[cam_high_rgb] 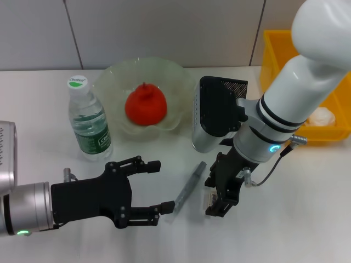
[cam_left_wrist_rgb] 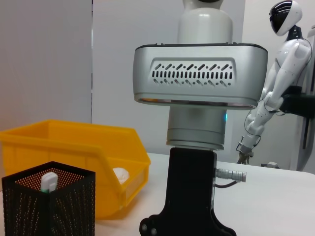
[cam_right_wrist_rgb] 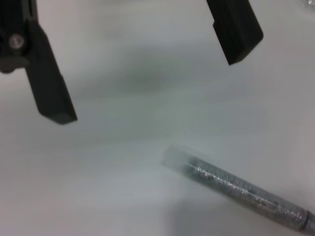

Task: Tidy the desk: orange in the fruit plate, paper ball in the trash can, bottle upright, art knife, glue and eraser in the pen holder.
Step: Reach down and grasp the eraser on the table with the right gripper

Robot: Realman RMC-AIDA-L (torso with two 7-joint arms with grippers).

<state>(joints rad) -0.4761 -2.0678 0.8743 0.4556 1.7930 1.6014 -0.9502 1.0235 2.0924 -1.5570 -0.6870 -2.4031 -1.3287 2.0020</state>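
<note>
The orange (cam_high_rgb: 145,105) lies in the fruit plate (cam_high_rgb: 112,82). The bottle (cam_high_rgb: 88,118) stands upright to its left. On the table lies the art knife (cam_high_rgb: 190,182), a grey glittery stick (cam_right_wrist_rgb: 236,189). My left gripper (cam_high_rgb: 165,185) is open beside the knife's near end, and its fingers (cam_right_wrist_rgb: 49,98) show in the right wrist view. My right gripper (cam_high_rgb: 219,200) points down at a small pale eraser (cam_high_rgb: 210,195). The pen holder (cam_high_rgb: 236,86) (cam_left_wrist_rgb: 49,201) holds a white stick, perhaps the glue (cam_left_wrist_rgb: 49,181). The paper ball (cam_high_rgb: 323,116) (cam_left_wrist_rgb: 120,174) sits in the trash can (cam_high_rgb: 274,55) (cam_left_wrist_rgb: 74,142).
The right arm's silver wrist housing (cam_high_rgb: 208,137) (cam_left_wrist_rgb: 197,73) hangs in front of the pen holder. The trash can sits at the table's far right edge. A white wall runs behind the table.
</note>
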